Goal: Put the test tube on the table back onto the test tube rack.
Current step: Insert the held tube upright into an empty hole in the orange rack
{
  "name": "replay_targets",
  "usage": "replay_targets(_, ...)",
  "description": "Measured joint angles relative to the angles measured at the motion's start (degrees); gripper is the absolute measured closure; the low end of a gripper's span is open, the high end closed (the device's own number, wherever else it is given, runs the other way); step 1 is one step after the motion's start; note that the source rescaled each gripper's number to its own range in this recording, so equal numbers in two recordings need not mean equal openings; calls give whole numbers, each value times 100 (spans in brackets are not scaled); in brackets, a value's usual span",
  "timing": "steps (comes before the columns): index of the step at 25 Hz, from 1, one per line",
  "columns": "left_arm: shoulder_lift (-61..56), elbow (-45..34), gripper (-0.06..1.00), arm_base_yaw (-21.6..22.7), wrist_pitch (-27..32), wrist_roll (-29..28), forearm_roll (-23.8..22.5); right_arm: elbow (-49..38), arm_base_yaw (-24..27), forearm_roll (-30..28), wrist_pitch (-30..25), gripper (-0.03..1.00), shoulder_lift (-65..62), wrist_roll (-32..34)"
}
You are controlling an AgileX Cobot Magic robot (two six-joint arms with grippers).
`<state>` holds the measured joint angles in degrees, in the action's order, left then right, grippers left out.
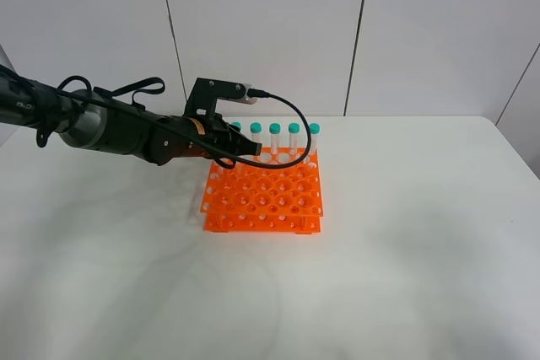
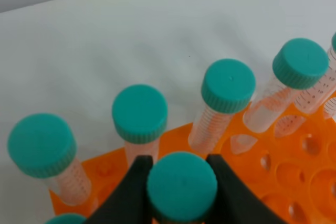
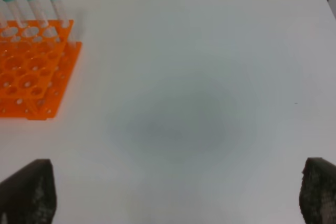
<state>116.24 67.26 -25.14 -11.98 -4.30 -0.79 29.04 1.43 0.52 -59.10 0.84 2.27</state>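
L arm: black, reaches in from the left edge of ext. view, low over the surface, ends above the rack's back-left part.
L gripper (image 2: 178, 182): closed on the test tube (image 2: 181, 184); black fingers (image 2: 132, 184) press each side of the teal cap in L wrist view. In ext. view the gripper (image 1: 245, 147) sits over the rack's back-left corner; held tube itself hidden there by the gripper.
Held tube position: upright, cap up, just in front of the back row, over the rack's orange grid. Can't tell if its tip is in a hole yet.
Cable: black loop arcs from the wrist camera mount over the back row of tubes, ext. view.
Test tube rack (image 1: 266, 196): bright orange, two tiers, grid of round holes, near mid-surface, left of centre. Most holes vacant.
Racked tubes (image 1: 275, 139): clear w/ teal caps, standing along the rack's back row, ext. view. L wrist view shows four caps in a line behind the held one, plus bits of others at the edges.
Surface (image 1: 405, 242): plain white, matte; bare to the right of the rack.
R gripper (image 3: 173, 192): open wide; dark fingers (image 3: 29, 190) at both lower corners of R wrist view, nothing between them. Hangs above bare surface, rack well off to one side. Not seen in ext. view.
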Motion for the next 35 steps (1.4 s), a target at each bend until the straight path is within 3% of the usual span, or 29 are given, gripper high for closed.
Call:
replay_targets(25, 143, 2, 94, 0, -32, 0, -20, 0, 0, 4, 2, -3, 0, 0)
replay_targets(27, 143, 2, 86, 0, -52, 25, -20, 0, 0, 4, 2, -3, 0, 0)
replay_targets(31, 143, 2, 58, 0, -91, 40, -20, 0, 0, 4, 2, -3, 0, 0)
replay_targets(35, 143, 2, 50, -7, -91, 40, -20, 0, 0, 4, 2, -3, 0, 0)
